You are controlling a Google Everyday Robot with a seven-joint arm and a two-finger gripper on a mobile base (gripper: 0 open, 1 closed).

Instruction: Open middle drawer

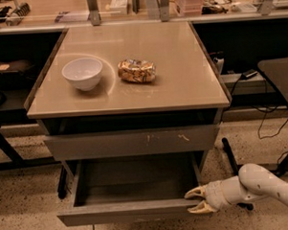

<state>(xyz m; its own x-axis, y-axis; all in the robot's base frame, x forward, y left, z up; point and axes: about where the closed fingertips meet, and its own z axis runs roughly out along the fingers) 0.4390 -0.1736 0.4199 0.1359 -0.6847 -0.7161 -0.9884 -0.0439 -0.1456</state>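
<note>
**A robot test lab**

From where I stand this is a workroom for robot trials. A white robot arm (262, 186) reaches in low on the right. Its claw (191, 203) is at the right end of the pulled-out middle drawer (129, 212). The drawer unit stands on a speckled hard floor (23, 208), with a white bowl (83, 73) and a crumpled snack bag (137, 70) on its tabletop (181, 86). Behind runs a long bench (48, 15) cluttered with a tissue box (119, 2) and odd gear. Loose cables (266, 116) trail at the right.

The tabletop (180, 77) is glossy, the middle drawer (124, 211) matt, the smooth plastic hand (188, 203) at its front corner.
</note>
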